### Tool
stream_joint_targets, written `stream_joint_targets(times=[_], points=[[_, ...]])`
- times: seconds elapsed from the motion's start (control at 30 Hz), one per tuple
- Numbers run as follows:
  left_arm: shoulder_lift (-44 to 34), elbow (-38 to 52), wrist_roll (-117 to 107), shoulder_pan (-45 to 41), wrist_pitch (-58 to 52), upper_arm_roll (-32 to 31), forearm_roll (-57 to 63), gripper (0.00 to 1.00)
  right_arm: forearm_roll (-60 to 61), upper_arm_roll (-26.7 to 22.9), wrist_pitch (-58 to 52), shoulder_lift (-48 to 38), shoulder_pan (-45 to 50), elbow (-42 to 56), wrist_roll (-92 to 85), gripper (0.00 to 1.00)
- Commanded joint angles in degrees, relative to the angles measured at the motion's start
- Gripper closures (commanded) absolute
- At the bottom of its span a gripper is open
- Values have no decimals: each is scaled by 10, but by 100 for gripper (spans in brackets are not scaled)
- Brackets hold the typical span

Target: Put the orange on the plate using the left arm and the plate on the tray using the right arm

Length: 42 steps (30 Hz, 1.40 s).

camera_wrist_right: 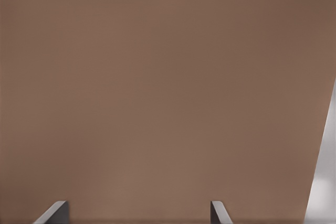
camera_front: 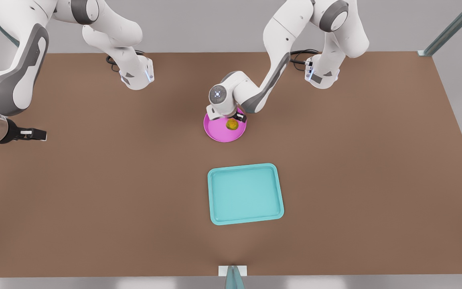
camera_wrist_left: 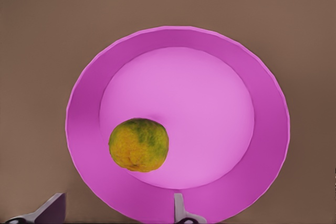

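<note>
- Bench (camera_front: 94, 192): brown surface, carrying all three loose items.
- Plate (camera_front: 219, 134): bright pink, round, flat on the bench near the middle of the front view. In the left wrist view a fingertip overhangs the plate's near rim.
- Orange (camera_front: 232, 125): sits inside the plate, toward the 3 o'clock part of the dish in the front view, just under the end effector. In the left wrist view the orange (camera_wrist_left: 139, 145) is yellow-orange with green-brown blotches and lies off the dish's middle, on the flat floor close to where the rim starts.
- Tray (camera_front: 245, 166): turquoise, rectangular, rounded corners; lies at 6 o'clock from the plate in the front view, well apart from it, turned a little askew.
- Left end effector (camera_front: 231, 117): hangs directly over the plate, on the arm reaching in from the front view's right. Fingers spread wide; in the left wrist view the two fingertips (camera_wrist_left: 179, 208) stand apart with the orange lying free of them, not gripped.
- Right end effector (camera_front: 34, 134): at the far 9 o'clock edge of the front view, over the bench margin, well apart from plate and tray; this arm waits. In the right wrist view its fingertips (camera_wrist_right: 218, 212) stand wide apart over bare bench, holding nothing.
</note>
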Motion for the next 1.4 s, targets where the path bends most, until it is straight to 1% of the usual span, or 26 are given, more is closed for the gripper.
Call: stream_joint_targets(times=[0.0, 0.03, 0.07, 0.1, 0.13, 0.17, 0.2, 0.23, 0.27, 0.3, 0.33, 0.37, 0.43, 0.5, 0.53, 0.6, 0.7, 0.77, 0.87, 0.97, 1.07, 1.23, 1.37], points=[[-31, 29, -244, 8, -101, 41, 0, 0, 0, 0, 0, 2, 0, 1, -1, 0], [-64, 104, -85, 8, -267, 170, -27, 0, 1, 0, 0, 3, 0, 1, 0, 0], [-65, 164, 44, 8, -360, 276, -31, 0, 17, 0, 1, 10, -1, 0, 0, 0], [-65, 196, 159, 8, -402, 378, -29, 0, 53, 0, -2, 46, 4, -3, -2, 0], [-66, 207, 196, 16, -407, 430, -34, 0, 109, 0, -13, 79, -2, -8, -3, 0], [-65, 229, 198, 55, -413, 452, -66, 0, 197, 0, -14, 114, -3, -28, -2, 0], [-68, 235, 198, 127, -411, 432, -89, 0, 291, 0, 3, 151, -4, -48, -2, 0], [-100, 255, 190, 250, -415, 273, -55, 0, 353, 0, 60, 151, -3, -102, -8, 0], [-149, 247, 189, 404, -404, 40, 66, 0, 397, 1, 125, 141, 7, -158, -27, 0], [-182, 218, 151, 471, -363, -50, 102, 0, 423, 4, 177, 122, 18, -214, -51, 0], [-248, 128, 129, 505, -273, -67, 102, 0, 426, 9, 247, 89, 37, -286, -64, 0], [-233, 138, 124, 505, -274, -68, 103, 0, 442, 21, 319, 55, 55, -355, -80, 0], [-217, 177, 135, 505, -308, -65, 102, 0, 472, 25, 387, 36, 116, -419, -84, 0], [-210, 177, 135, 506, -308, -62, 101, 0, 475, 24, 426, 27, 171, -436, -84, 0], [-213, 179, 134, 505, -308, -62, 101, 0, 475, 23, 463, 20, 200, -455, -85, 0], [-211, 187, 133, 506, -329, -60, 101, 0, 474, 23, 492, 8, 244, -476, -84, 0], [-212, 187, 129, 504, -330, -64, 100, 0, 474, 23, 578, 7, 329, -497, -86, 0], [-213, 187, 129, 503, -333, -66, 100, 0, 474, 24, 629, 6, 365, -523, -82, 0], [-211, 187, 129, 502, -335, -67, 100, 0, 482, 25, 655, 15, 409, -523, -72, 0], [-210, 187, 129, 502, -338, -67, 100, 0, 521, 25, 668, 30, 454, -516, -61, 0], [-210, 187, 128, 501, -337, -67, 100, 0, 527, 39, 666, 34, 461, -513, -61, 0], [-210, 187, 128, 502, -337, -67, 100, 0, 531, 44, 649, 32, 462, -514, -67, 0], [-209, 187, 128, 501, -337, -67, 100, 0, 533, 71, 652, 50, 462, -510, -67, 0]])
